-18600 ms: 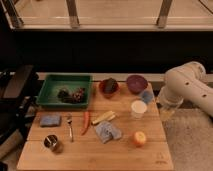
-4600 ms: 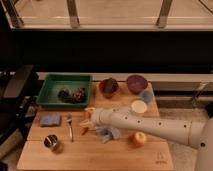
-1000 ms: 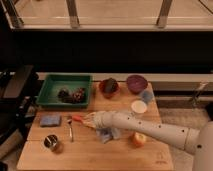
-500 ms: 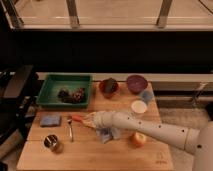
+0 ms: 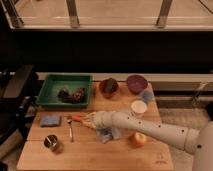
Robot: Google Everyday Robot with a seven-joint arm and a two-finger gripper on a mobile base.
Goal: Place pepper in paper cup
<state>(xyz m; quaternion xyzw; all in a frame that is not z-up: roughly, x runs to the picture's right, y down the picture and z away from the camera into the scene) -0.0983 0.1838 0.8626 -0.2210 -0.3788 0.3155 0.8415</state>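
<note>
Your gripper (image 5: 88, 121) is reaching low across the wooden table (image 5: 95, 155) from the right, its tip sitting at the pepper (image 5: 77, 119), whose red-orange end is sticking out to the left, just right of the fork (image 5: 70, 129). Whether it is actually gripping the pepper, I cannot tell. The white arm (image 5: 150, 129) is stretching over a crumpled blue-grey cloth (image 5: 107, 134) and passing just above the orange-yellow fruit (image 5: 137, 139). The paper cup (image 5: 138, 107) is standing upright well to the right of the pepper, with a pale blue object (image 5: 146, 96) touching its far side. Behind it you are looking at a dark purple bowl (image 5: 136, 82), a red bowl (image 5: 109, 87) and a green tray (image 5: 51, 90). A blue sponge (image 5: 50, 120) and a metal can (image 5: 50, 142) are sitting at the left.
</note>
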